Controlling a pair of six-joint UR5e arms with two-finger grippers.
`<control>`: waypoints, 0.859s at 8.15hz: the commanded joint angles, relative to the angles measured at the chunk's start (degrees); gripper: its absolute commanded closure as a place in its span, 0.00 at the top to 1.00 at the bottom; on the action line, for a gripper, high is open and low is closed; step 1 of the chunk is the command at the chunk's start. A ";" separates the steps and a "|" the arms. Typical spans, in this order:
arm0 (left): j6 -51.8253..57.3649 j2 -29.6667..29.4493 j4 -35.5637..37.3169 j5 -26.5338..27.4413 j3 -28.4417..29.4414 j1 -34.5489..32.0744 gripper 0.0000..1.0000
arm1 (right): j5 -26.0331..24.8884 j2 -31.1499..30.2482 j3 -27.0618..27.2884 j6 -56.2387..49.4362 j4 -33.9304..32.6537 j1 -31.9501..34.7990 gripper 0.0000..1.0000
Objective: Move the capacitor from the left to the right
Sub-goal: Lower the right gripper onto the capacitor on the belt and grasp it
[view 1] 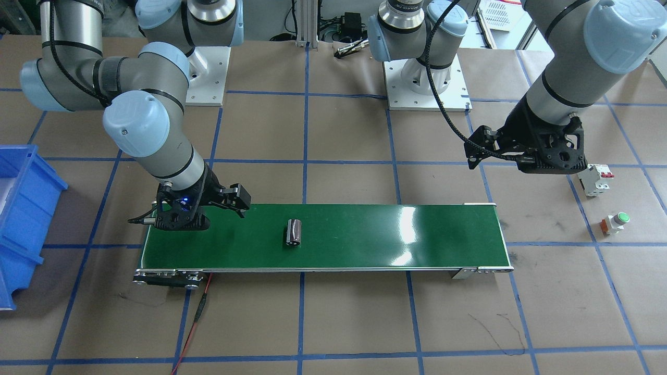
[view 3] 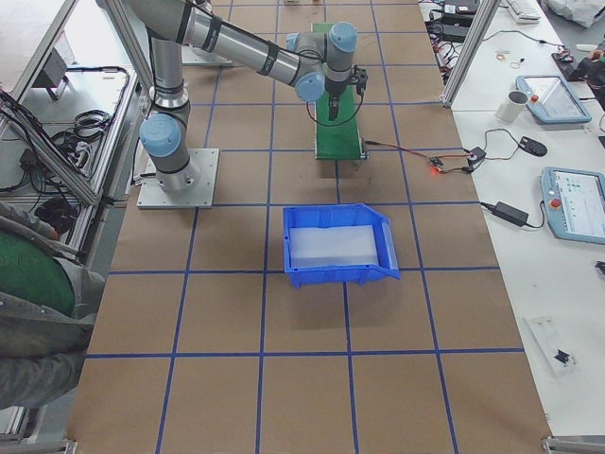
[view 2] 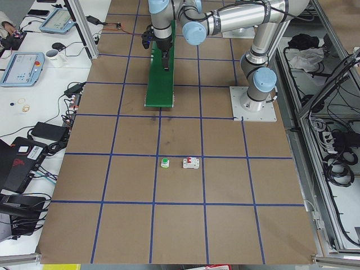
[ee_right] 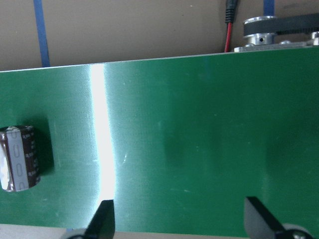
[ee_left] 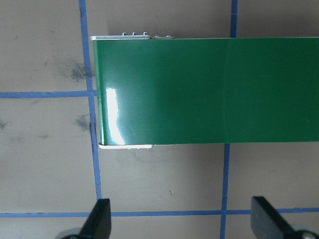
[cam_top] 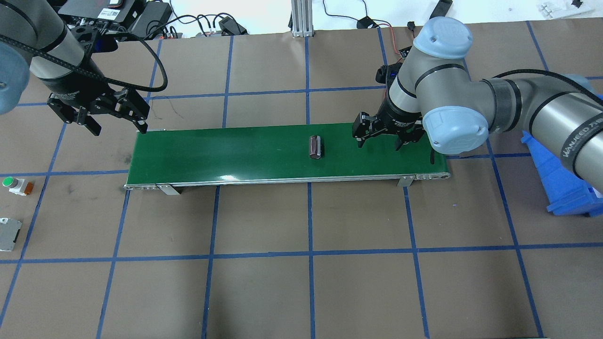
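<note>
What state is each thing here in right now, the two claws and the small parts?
capacitor: lying on its side mid-belt, untouched.
left gripper: open, empty, off the belt's end.
right gripper: open, empty, over the belt.
conveyor belt: carrying only the capacitor.
push button: on the table, untouched.
circuit breaker: on the table, untouched.

Dark capacitor (ee_right: 19, 158) lying on green belt (ee_right: 199, 129) at left edge, right claw (ee_right: 180, 218) fingertips (ee_right: 103, 218) wide apart below
</note>
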 commanded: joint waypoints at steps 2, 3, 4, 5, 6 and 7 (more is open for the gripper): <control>-0.10 0.08 0.00 0.04 0.01 0.00 1.00 | 6.72 0.36 -0.26 -0.94 -1.33 -0.14 0.92; -0.10 0.08 0.00 0.04 0.01 0.00 1.00 | 6.63 0.44 -0.17 -1.03 -1.33 -0.14 0.91; -0.10 0.17 0.00 0.04 0.10 0.00 1.00 | 6.63 0.88 -0.17 -1.03 -1.42 -0.14 0.91; -0.10 0.26 0.00 0.04 0.10 0.00 1.00 | 6.46 1.23 -0.17 -1.03 -1.42 -0.14 0.88; -0.10 0.26 0.00 0.04 0.10 0.09 1.00 | 4.89 2.11 -0.08 -1.03 -1.59 -0.14 0.84; -0.10 0.26 0.00 0.04 0.10 0.09 1.00 | 4.53 3.07 0.01 -0.94 -2.99 -0.14 0.84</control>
